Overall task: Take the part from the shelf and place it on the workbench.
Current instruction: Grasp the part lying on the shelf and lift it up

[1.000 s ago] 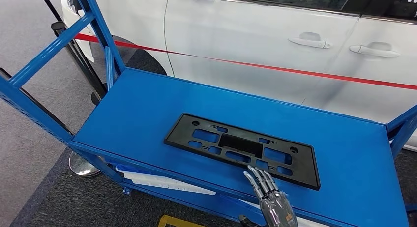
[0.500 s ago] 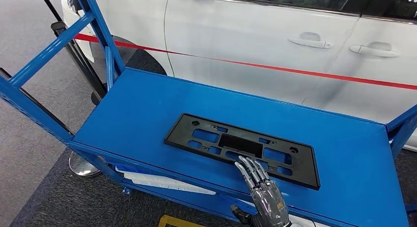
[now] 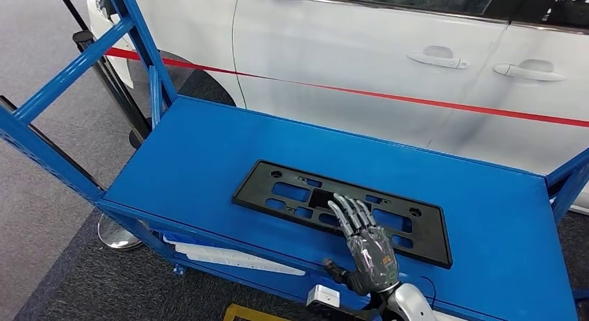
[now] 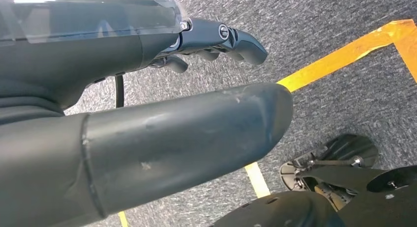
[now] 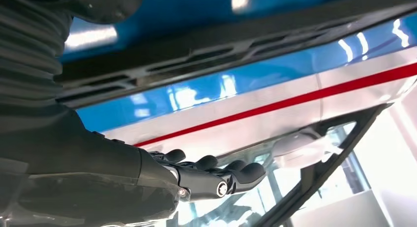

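Part (image 3: 340, 211), a flat black slotted frame, lying near the front edge of the blue shelf (image 3: 194, 154) beside a white car (image 3: 389, 64). Right hand (image 3: 366, 239) spread flat over its middle, fingers apart, holding nothing. Best lowered squarely and hooked under the near rim. Reached further across the frame than a second ago. Left hand (image 4: 216, 38) hanging over the floor, grip unclear.

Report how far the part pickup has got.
Done: the right hand is out over the near edge of the black part, fingers stretched across it. In hand: the reach, with no grip visible; the part lies flat on the blue shelf. Left: gripping, lifting, carrying to the workbench. The left hand hangs over the floor, holding nothing.
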`<action>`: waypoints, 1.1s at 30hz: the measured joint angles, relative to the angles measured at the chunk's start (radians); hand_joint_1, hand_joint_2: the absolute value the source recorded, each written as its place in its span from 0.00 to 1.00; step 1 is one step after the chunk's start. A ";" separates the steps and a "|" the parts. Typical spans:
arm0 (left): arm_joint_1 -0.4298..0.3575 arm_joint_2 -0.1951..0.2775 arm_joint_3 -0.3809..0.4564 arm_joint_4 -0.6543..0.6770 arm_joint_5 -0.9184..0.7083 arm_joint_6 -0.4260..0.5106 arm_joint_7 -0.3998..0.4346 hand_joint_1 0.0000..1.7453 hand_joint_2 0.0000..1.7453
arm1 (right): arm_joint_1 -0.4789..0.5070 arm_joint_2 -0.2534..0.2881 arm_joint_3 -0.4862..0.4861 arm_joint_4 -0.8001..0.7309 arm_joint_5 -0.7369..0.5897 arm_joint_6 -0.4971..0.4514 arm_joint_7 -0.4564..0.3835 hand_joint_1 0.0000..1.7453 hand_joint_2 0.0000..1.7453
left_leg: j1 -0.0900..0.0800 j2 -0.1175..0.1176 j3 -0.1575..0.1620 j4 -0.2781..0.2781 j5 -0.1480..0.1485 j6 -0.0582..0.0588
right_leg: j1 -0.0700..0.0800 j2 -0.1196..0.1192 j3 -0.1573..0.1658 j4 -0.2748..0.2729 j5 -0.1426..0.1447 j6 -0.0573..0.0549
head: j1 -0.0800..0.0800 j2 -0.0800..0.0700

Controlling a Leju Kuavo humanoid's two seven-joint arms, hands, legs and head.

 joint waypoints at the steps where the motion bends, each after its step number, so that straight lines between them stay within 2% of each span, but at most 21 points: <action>1: -0.001 0.000 -0.001 0.000 0.000 0.000 0.002 0.00 0.00 | -0.008 0.002 -0.010 0.010 0.001 0.000 0.003 0.00 1.00 | 0.000 0.000 0.000 0.000 0.000 0.000 | 0.000 0.000 0.000 0.000 0.000 0.000 | 0.000 0.000; 10: -0.003 0.000 -0.008 0.000 -0.009 0.000 0.007 0.00 0.00 | -0.038 0.004 -0.120 0.126 0.041 -0.017 0.030 0.00 1.00 | 0.000 0.000 -0.001 0.000 0.000 0.000 | 0.000 0.000 0.001 0.000 0.000 0.000 | 0.000 0.000; 20: -0.003 0.000 -0.015 0.000 0.000 0.002 0.005 0.00 0.00 | -0.077 0.021 -0.144 0.221 0.094 -0.003 0.058 0.00 1.00 | 0.000 0.000 0.000 0.000 0.001 0.000 | 0.000 0.000 0.001 0.000 0.000 0.000 | 0.000 0.000; 21: -0.002 0.000 -0.015 0.000 0.000 0.002 0.006 0.00 0.00 | -0.077 0.021 -0.146 0.225 0.094 -0.001 0.061 0.03 1.00 | 0.000 0.000 0.000 0.000 0.001 0.000 | 0.000 0.000 0.001 0.000 0.000 0.000 | 0.000 0.000; 25: 0.000 0.000 -0.015 0.000 0.001 0.004 0.006 0.00 0.00 | -0.076 0.021 -0.157 0.237 0.095 0.002 0.069 0.99 1.00 | 0.000 0.000 0.000 0.000 0.001 0.000 | 0.000 -0.001 0.000 0.000 0.000 0.000 | 0.000 0.000; 33: 0.004 0.000 -0.015 0.000 0.000 0.013 0.005 0.00 0.00 | -0.064 0.021 -0.166 0.245 0.105 0.004 0.070 1.00 1.00 | 0.000 0.000 0.000 0.000 0.001 0.000 | 0.000 -0.001 0.000 0.000 0.000 0.000 | 0.000 0.000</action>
